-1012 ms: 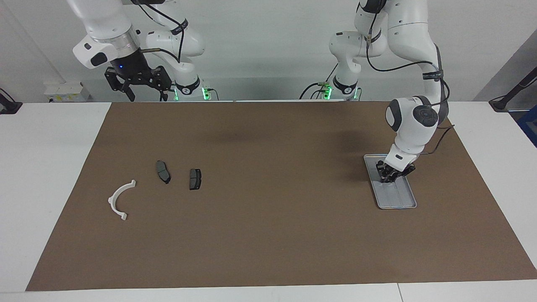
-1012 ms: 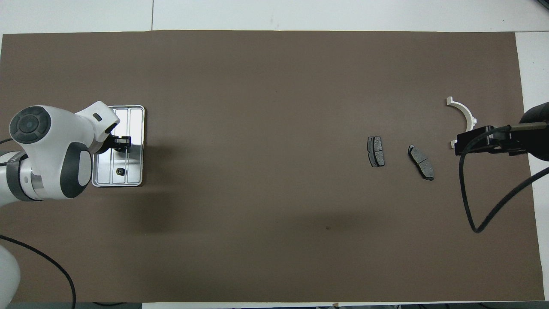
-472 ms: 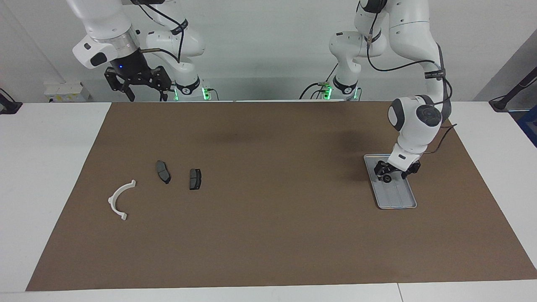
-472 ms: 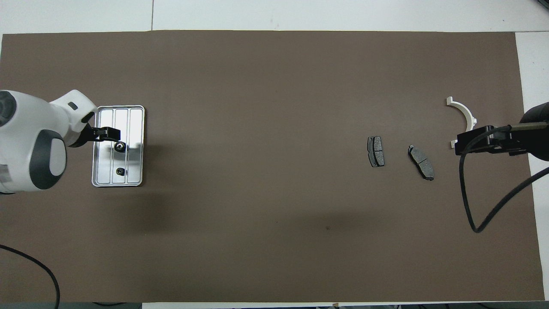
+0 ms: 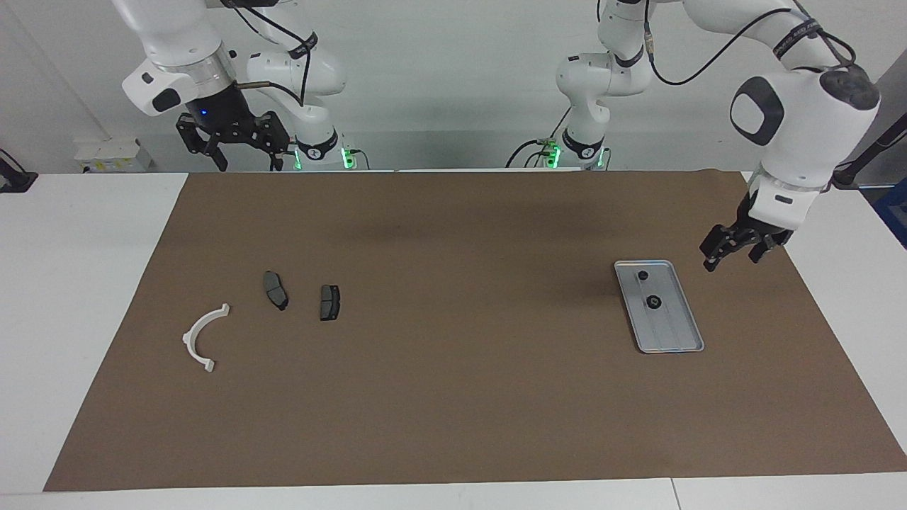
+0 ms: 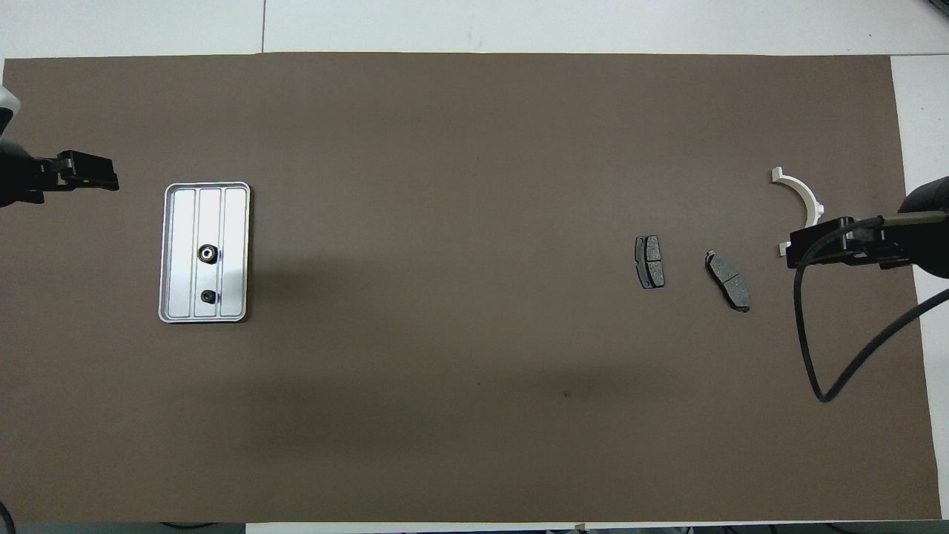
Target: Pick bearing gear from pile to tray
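Observation:
The silver tray [image 5: 673,338] [image 6: 182,222] lies on the brown mat at the left arm's end of the table. Two small black round gears [image 5: 652,302] [image 5: 642,275] rest in it, and both show in the overhead view [image 6: 207,254] [image 6: 208,297]. My left gripper [image 5: 732,256] [image 6: 104,174] is open and empty, raised over the mat beside the tray. The pile lies at the right arm's end: a white half-ring [image 5: 204,336] [image 6: 801,194] and two dark brake pads [image 5: 275,290] [image 5: 329,302] [image 6: 649,262] [image 6: 728,280]. My right gripper [image 5: 246,164] [image 6: 789,252] waits open, high above the pile's end.
A brown mat [image 5: 453,397] covers most of the white table [image 5: 71,283]. A black cable [image 6: 815,371] hangs from the right arm over the mat's end. In the overhead view the raised right gripper covers part of the half-ring near one tip.
My left gripper let go of a black gear on the tray, then rose and swung off the tray toward the left arm's end. The right arm has not moved.

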You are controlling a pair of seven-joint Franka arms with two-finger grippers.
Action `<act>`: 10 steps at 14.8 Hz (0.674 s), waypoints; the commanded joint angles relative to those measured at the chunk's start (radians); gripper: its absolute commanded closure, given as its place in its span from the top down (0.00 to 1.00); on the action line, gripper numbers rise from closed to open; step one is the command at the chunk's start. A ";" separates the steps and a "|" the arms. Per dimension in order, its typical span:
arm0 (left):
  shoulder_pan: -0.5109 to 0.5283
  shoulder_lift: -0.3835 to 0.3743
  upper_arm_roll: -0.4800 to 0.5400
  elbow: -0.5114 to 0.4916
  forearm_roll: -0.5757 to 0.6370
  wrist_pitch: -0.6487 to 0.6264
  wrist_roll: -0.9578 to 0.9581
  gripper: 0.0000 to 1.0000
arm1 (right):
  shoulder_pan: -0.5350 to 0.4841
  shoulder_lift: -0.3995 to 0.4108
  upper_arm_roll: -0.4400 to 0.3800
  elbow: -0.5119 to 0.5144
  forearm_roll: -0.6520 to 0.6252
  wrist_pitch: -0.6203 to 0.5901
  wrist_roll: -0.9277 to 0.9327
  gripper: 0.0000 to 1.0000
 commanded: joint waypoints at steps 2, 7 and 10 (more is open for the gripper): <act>0.006 -0.136 -0.004 -0.019 -0.013 -0.187 -0.016 1.00 | -0.011 -0.010 -0.001 -0.013 0.028 0.016 0.013 1.00; -0.002 -0.198 -0.004 -0.080 -0.005 -0.327 -0.003 1.00 | -0.009 -0.012 -0.001 -0.016 0.002 0.019 0.009 1.00; -0.006 -0.224 -0.007 -0.116 -0.005 -0.315 -0.009 1.00 | 0.000 -0.012 -0.001 -0.016 -0.035 0.041 0.007 1.00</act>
